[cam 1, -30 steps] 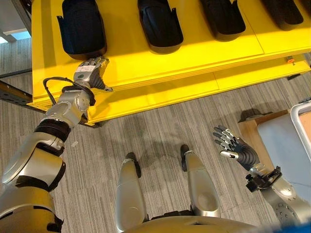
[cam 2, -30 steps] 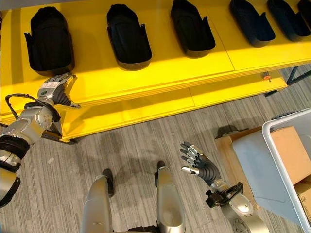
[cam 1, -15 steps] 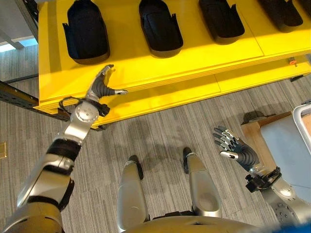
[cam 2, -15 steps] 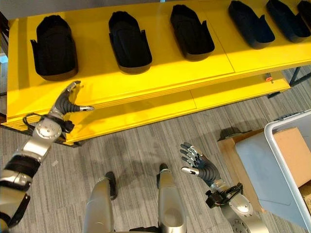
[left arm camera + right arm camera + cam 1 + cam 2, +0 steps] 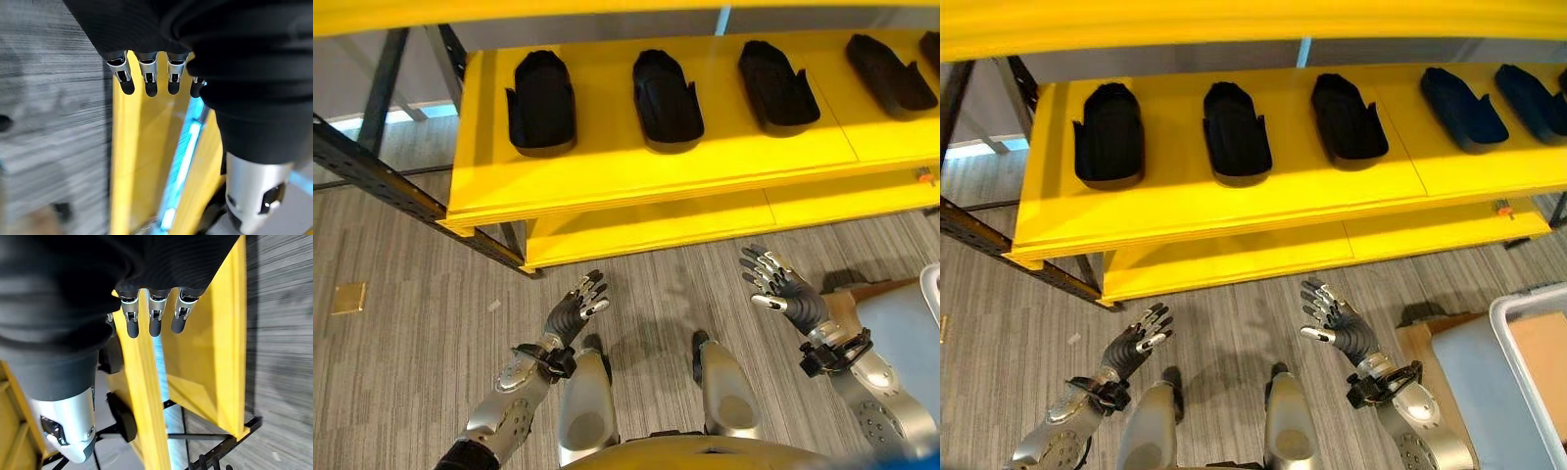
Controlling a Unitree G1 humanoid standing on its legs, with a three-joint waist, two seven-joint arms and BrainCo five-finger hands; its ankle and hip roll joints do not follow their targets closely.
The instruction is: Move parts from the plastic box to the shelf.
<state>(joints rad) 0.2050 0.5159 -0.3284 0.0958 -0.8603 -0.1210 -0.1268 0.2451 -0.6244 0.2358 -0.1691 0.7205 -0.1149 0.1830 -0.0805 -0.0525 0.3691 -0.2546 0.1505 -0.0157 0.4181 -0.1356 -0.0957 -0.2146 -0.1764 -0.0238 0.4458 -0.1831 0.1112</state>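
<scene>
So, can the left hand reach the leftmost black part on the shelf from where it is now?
Probably yes. The left hand is open, holds nothing, and hangs low over the floor before the shelf. Nothing stands between it and the leftmost black part; the arm must rise and stretch forward.

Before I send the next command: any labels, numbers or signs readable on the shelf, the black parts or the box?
None can be read.
Yellow shelf: no label or number on its face.
Black parts: plain dark surfaces, no marking visible.
Plastic box: only a rim corner shows, with no print on it.
</scene>
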